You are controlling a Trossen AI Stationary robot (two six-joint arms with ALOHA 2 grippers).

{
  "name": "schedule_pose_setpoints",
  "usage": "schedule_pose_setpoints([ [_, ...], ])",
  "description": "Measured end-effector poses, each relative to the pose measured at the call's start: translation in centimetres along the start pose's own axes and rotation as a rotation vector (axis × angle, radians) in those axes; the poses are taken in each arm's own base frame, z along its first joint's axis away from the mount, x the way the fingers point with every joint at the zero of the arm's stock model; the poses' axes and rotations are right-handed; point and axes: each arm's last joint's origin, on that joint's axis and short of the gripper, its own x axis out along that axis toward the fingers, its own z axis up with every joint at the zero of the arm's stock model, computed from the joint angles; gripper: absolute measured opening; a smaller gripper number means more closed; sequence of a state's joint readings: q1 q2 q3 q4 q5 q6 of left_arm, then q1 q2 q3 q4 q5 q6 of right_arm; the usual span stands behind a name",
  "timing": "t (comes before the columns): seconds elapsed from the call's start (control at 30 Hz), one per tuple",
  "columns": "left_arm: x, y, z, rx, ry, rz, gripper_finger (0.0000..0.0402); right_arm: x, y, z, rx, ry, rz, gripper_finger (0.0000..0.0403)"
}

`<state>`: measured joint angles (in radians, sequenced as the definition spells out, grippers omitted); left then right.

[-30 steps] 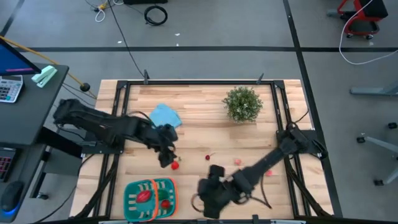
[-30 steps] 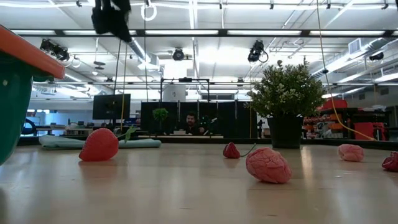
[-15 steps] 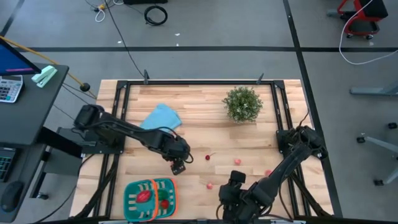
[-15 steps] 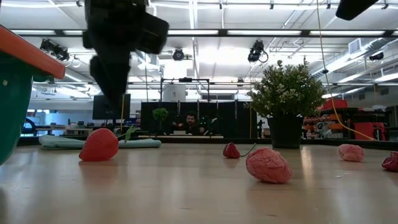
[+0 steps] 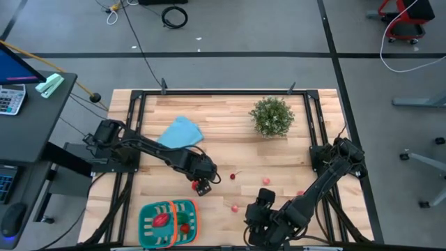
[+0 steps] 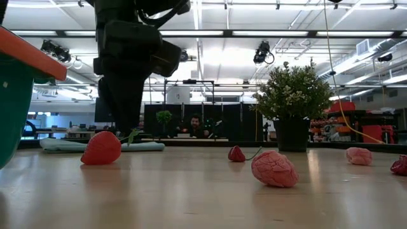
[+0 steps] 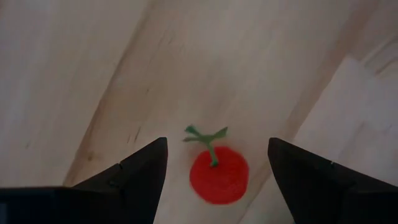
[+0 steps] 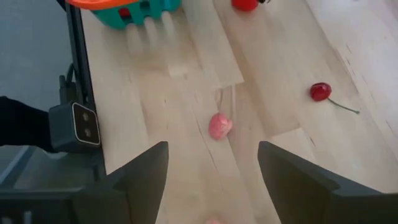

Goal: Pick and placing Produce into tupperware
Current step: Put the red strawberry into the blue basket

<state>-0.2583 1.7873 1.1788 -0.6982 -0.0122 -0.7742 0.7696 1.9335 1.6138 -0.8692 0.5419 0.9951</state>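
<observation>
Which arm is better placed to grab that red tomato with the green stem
The left. The left gripper hangs open right above the red tomato, which sits on the table between its fingers. The right gripper is near the table's front edge, facing a pink piece instead.

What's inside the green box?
The tupperware holds red produce, at least two pieces. Its walls may hide more. The open left gripper hovers over a tomato outside it.
</observation>
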Motion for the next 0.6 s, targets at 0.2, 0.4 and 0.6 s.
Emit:
schedule_pose_setpoints([
  [0.2, 0.20, -0.05, -0.46, 0.003, 0.017, 0.034, 0.0260, 0.03, 0.06, 0.04, 0.004, -0.004, 0.005, 0.0256],
  [0.4, 0.50, -0.12, -0.72, -0.012, 0.022, 0.056, 0.0173, 0.05, 0.10, 0.05, 0.007, -0.006, 0.008, 0.0255],
  [0.6, 0.47, -0.52, -0.93, 0.000, 0.014, 0.044, 0.0062, 0.06, 0.11, 0.05, 0.006, -0.006, 0.008, 0.0254],
])
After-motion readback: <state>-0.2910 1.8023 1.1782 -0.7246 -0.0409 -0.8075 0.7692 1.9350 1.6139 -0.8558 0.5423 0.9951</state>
